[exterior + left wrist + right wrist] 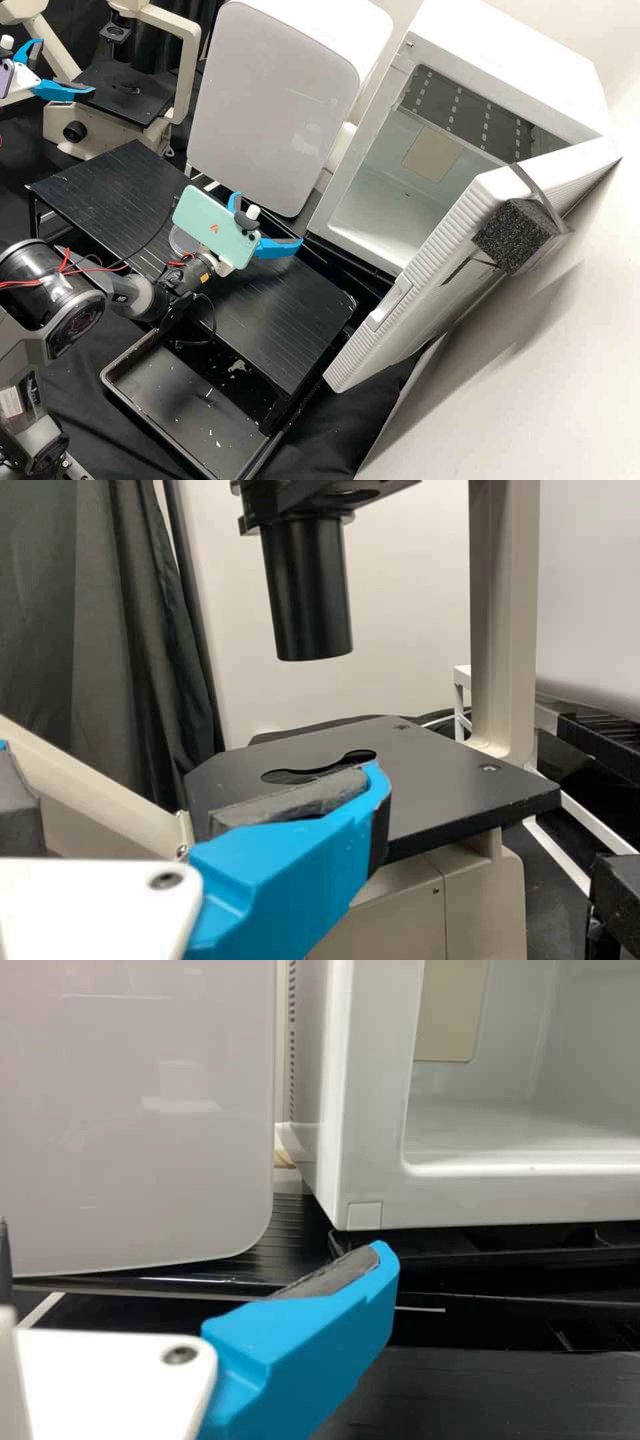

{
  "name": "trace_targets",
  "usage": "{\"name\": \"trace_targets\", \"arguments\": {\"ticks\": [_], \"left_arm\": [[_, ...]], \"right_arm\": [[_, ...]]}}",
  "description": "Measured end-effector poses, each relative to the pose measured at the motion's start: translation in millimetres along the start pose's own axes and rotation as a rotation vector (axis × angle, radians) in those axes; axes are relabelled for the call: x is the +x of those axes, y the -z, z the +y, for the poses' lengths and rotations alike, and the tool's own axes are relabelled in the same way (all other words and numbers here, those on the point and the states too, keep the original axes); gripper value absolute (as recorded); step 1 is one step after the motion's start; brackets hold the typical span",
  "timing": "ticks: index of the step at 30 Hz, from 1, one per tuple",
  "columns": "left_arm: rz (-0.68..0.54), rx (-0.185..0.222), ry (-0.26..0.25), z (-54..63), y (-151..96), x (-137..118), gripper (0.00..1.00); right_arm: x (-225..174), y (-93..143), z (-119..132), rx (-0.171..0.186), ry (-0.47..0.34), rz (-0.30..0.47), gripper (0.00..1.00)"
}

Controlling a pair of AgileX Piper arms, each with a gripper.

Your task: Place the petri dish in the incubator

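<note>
Left gripper [67, 65] and right gripper [268, 221] are standing spread | phone [210, 230] is partly hiding petri dish [177, 241] | black platform [287, 320] is lying beneath; incubator [500, 67] is standing open

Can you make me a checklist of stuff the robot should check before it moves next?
1. Incubator door open: ok, wide open.
2. Right gripper open and holding nothing: ok.
3. Petri dish picked up: not ok, it's on the black platform, partly hidden behind the phone.
4. Dish lid on properly: cannot tell.
5. Left gripper away from the incubator: ok, it's by the microscope.
</note>
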Motion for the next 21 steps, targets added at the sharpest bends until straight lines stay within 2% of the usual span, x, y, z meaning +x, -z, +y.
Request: {"name": "trace_targets", "arguments": {"ticks": [9, 14, 21], "left_arm": [[0.0, 0.0, 0.0, 0.0, 0.0, 0.0, 1.0], [0.0, 0.0, 0.0, 0.0, 0.0, 0.0, 1.0], [0.0, 0.0, 0.0, 0.0, 0.0, 0.0, 1.0]], "right_arm": [[-1.5, -0.7, -0.8, 0.0, -0.002, 0.002, 1.0], [-25.5, -1.7, -1.8, -0.001, -0.011, 0.019, 1.0], [-77.7, 6.0, 2.0, 0.009, -0.075, 0.147, 1.0]]}}
